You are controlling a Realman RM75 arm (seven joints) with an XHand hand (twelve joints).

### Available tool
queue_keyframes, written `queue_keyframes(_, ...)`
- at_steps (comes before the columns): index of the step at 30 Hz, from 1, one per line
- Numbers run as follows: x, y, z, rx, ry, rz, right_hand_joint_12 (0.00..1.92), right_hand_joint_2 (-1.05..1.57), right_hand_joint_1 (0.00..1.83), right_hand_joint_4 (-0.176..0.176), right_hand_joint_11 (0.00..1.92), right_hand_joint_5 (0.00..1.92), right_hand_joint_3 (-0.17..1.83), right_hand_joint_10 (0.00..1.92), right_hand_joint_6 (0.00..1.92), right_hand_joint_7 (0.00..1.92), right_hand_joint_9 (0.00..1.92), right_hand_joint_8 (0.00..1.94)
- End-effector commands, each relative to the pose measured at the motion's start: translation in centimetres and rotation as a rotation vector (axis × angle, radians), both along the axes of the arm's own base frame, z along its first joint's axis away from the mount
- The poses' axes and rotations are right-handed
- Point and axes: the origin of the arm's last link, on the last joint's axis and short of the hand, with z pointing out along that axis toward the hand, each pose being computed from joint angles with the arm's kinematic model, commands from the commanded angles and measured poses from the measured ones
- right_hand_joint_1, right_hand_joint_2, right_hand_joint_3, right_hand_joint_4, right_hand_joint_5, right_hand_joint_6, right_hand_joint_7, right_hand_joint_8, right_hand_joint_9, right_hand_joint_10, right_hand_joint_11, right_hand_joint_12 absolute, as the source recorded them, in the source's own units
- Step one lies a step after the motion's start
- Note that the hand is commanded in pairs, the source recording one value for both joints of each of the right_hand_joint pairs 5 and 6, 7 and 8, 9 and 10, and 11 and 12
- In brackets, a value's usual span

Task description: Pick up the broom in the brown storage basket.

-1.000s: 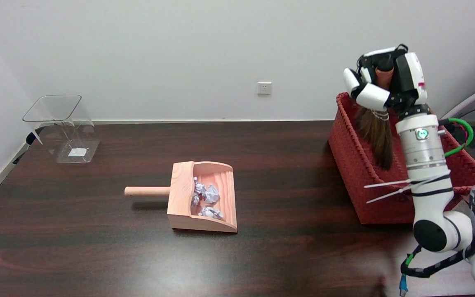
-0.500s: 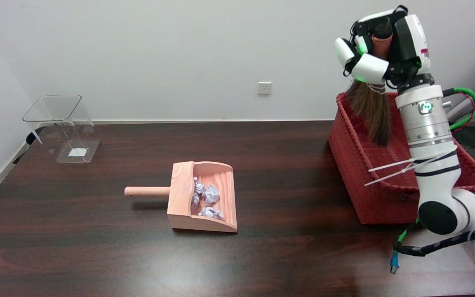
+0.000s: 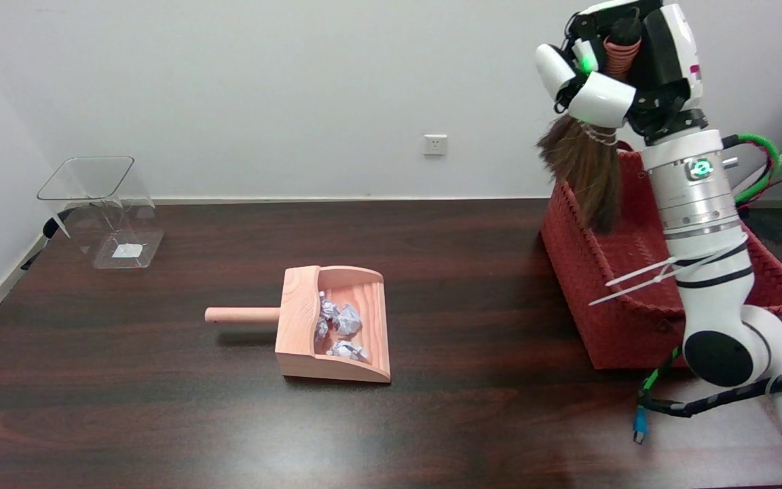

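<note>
My right hand (image 3: 618, 68) is raised high at the upper right and grips the broom's brown handle, whose top pokes out above the fingers. The broom (image 3: 584, 173) hangs bristles down, its dark brown bristle tips just over the left rim of the reddish-brown woven storage basket (image 3: 591, 299). The basket stands on the table's right end, and my forearm rises in front of it.
A wooden dustpan (image 3: 333, 322) with crumpled paper balls lies mid-table, its handle pointing left. A clear plastic bin (image 3: 102, 210) stands at the far left. The dark wooden table (image 3: 160, 407) ends near the wall behind.
My right hand has lifted the broom up and to the left; the bristles have risen from inside the basket to its left rim.
</note>
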Motion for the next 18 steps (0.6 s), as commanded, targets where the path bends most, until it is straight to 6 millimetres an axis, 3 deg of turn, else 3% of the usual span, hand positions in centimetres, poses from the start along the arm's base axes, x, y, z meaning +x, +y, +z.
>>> queue_keyframes(1,-3.2,0.6,-5.6,0.241,-0.18,-0.068,1.76,1.44,1.21,0.0,1.76,1.92,0.66,1.92,1.92,1.92,1.92,1.92)
queue_keyframes(11,-3.3,0.1,-6.5,0.272,-0.212,-0.083,1.76,1.45,1.2,0.0,1.76,1.92,0.68,1.92,1.92,1.92,1.92,1.92)
queue_keyframes(14,-4.4,-0.1,-7.0,0.291,-0.235,-0.136,1.76,1.45,1.2,0.0,1.76,1.92,0.68,1.92,1.92,1.92,1.92,1.92)
queue_keyframes(18,-7.3,-0.5,-8.9,0.348,-0.265,-0.277,1.77,1.44,1.2,0.0,1.77,1.92,0.68,1.92,1.92,1.92,1.92,1.92)
